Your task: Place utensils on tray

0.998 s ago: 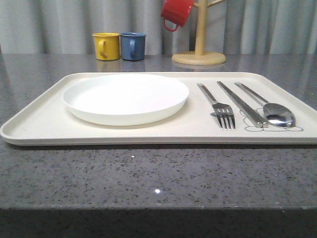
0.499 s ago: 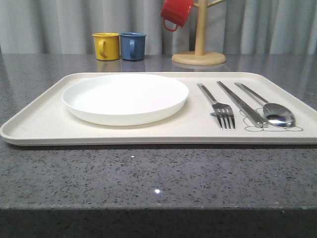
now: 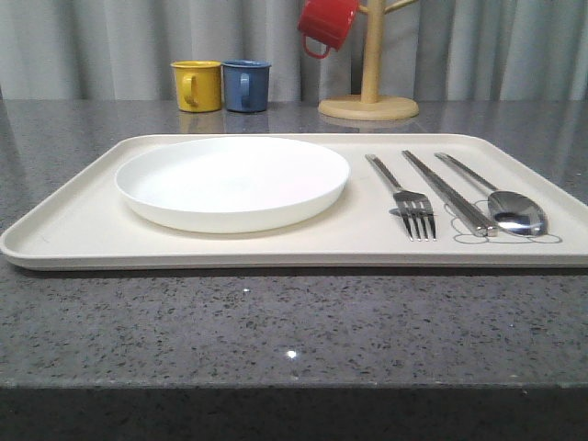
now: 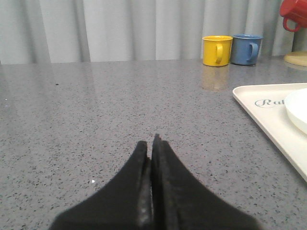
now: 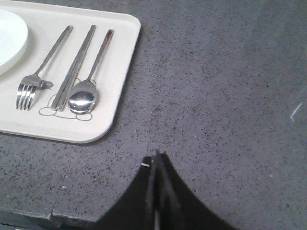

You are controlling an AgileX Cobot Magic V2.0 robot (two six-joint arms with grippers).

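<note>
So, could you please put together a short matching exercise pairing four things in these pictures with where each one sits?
Things:
1. white plate
2. metal chopsticks
3. red mug
4. yellow mug

Places:
A. hanging on the wooden mug tree
B. on the left part of the cream tray
C. on the countertop behind the tray, beside the blue mug
D. on the tray between the fork and the spoon

Pairs: 1-B, 2-D, 3-A, 4-C

Tray [image 4: 268,112] script cut off after "Ru" by the plate [image 4: 298,111].
</note>
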